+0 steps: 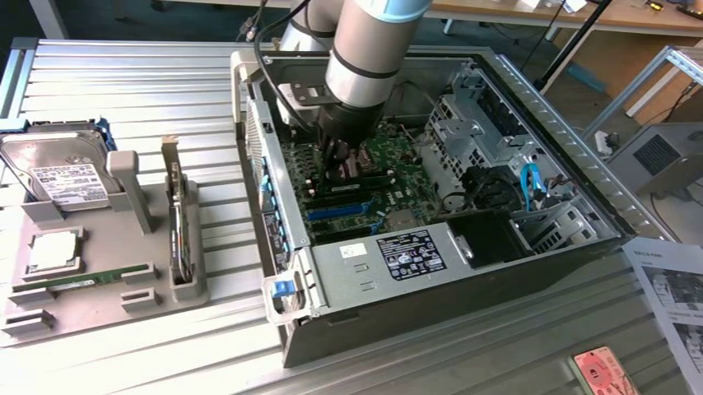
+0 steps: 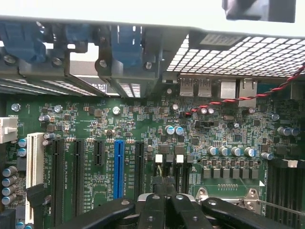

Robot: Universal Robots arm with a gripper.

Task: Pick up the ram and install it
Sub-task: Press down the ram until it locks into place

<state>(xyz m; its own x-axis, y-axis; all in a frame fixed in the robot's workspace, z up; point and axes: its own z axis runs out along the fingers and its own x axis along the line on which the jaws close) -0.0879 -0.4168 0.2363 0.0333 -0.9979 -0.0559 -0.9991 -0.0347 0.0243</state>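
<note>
1. The hard drive point(image 1: 61, 177) has a white label. The black sticker point(image 1: 407, 253) on the power box has white print. A paper point(image 1: 672, 296) at 4 o'clock in the exterior view and a pink card point(image 1: 607, 372) at 5 o'clock have print too. All of this writing is too small to read.
2. The surface point(image 1: 132, 90) is grey metal made of long slats. A wooden bench point(image 1: 516, 10) runs along the far edge of the room at 1 o'clock.
3. An open computer case point(image 1: 363, 321) lies on its side in the middle of the surface. The arm point(image 1: 368, 49) reaches down into it from 12 o'clock.
4. The pincer point(image 1: 338, 160) is low over the green board point(image 1: 390, 148) inside the case. In the wrist view the pincer point(image 2: 164, 191) is shut tight. Its black fingers point(image 2: 153, 210) press together and there is no stick between them.
5. A grey tray point(image 1: 99, 239) sits at 9 o'clock from the case. It holds the hard drive and a square silver chip point(image 1: 53, 251).
6. The ram point(image 1: 94, 278), a thin green stick, lies flat in the tray at 8 o'clock in the exterior view. It is well apart from the pincer.
7. The wrist view shows the board point(image 2: 143, 124) up close. You can see a blue slot point(image 2: 118, 167) between black slots, round silver caps and a twisted red and black wire point(image 2: 248, 98).
8. The exterior view shows a blue cable point(image 1: 531, 183) inside the case at 3 o'clock.
</note>
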